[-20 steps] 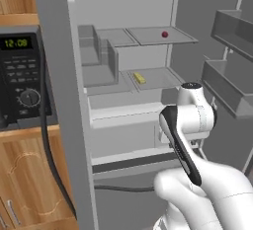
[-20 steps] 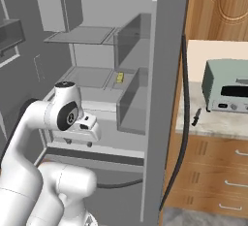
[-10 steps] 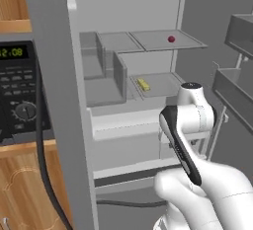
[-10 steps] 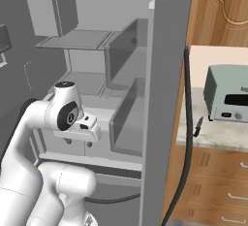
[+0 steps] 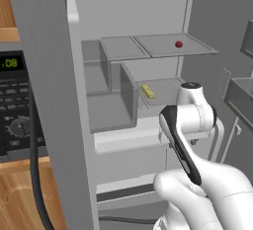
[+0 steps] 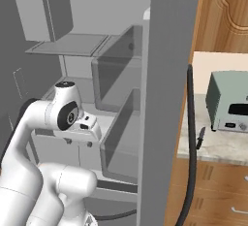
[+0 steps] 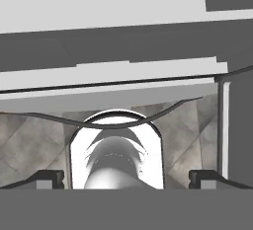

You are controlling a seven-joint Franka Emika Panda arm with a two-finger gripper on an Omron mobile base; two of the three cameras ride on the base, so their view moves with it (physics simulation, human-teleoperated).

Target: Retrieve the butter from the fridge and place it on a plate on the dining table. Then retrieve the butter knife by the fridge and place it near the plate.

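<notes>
Fridge (image 5: 54, 100) is standing open, and the butter (image 5: 147, 91) sits on the middle shelf, just right of the clear bin wall. One shelf above it there's a small red ball (image 5: 179, 44) (well apart from the butter). The arm's wrist is folded up in front of the lower drawers, below the butter. Gripper (image 7: 126, 177) points down at the tiled floor, fingers (image 7: 49, 177) spread wide with nothing between them. Right of the fridge, the butter knife (image 6: 201, 137) lies on the worktop (image 6: 213, 145) beside a grey-green toaster oven (image 6: 227, 103).
</notes>
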